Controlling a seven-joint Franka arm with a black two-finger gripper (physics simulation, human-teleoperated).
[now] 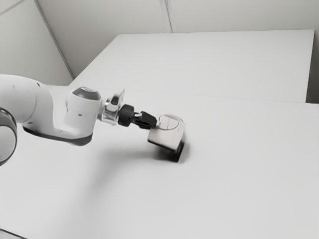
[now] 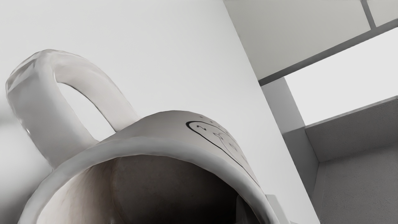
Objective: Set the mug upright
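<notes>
At the gripper (image 1: 154, 123): the mug (image 1: 167, 138), tilted over the table (image 1: 239, 174); whether it touches the surface, I cannot tell
Mug: pale and smooth with a soft sheen, a thick round rim (image 2: 140, 146), a darker inside, its mouth toward the wrist camera
Handle: a broad, flattened loop (image 2: 29, 102), slightly faceted at its bend, standing out from the mug's side, well apart from the fingers
Drawing: thin black curves and dots (image 2: 222, 140) on the mug's outer wall
Fingers: clamped on the mug's wall, one finger (image 2: 244, 213) inside the mouth, the other (image 2: 276, 208) against the outside, parted by little more than the wall
Table: matt, light grey, with a soft shadow (image 1: 112, 167) beneath the arm (image 1: 82, 117)
Edges: a thin seam crosses the pale surface beyond the mug in the exterior view; past it the surface runs on to a straight far edge, with wall panels (image 1: 114, 15) behind
Room: plain table surface stretches from the mug toward the exterior view's right and its near side
</notes>
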